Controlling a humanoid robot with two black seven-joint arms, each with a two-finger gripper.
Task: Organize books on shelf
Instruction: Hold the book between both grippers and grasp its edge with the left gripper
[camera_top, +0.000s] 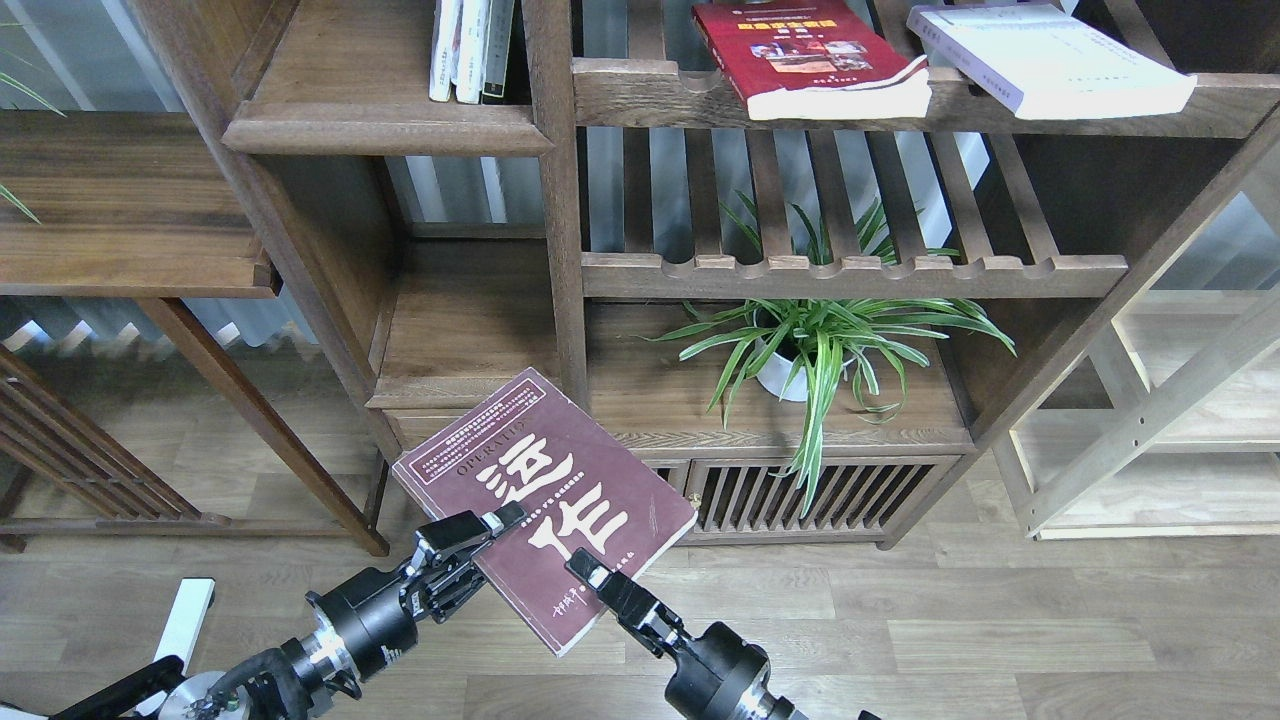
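I hold the dark maroon book (540, 500) with big white characters flat, cover up, low in front of the bookcase. My left gripper (480, 540) is shut on its left edge. My right gripper (590, 578) is shut on its near edge. The bright red book (800, 60) and the plain white book (1050, 60) lie flat on the slatted rack at the upper right. The shelf (385, 128), a solid dark board with a rounded front edge, is at the upper left, far above both grippers.
Thin white and dark-spined books (470, 50) stand at the shelf's right end. A lower solid board (465, 330) lies just behind the held book. A potted spider plant (810, 345) stands to the right. A pale wood unit (1180, 420) is at the far right.
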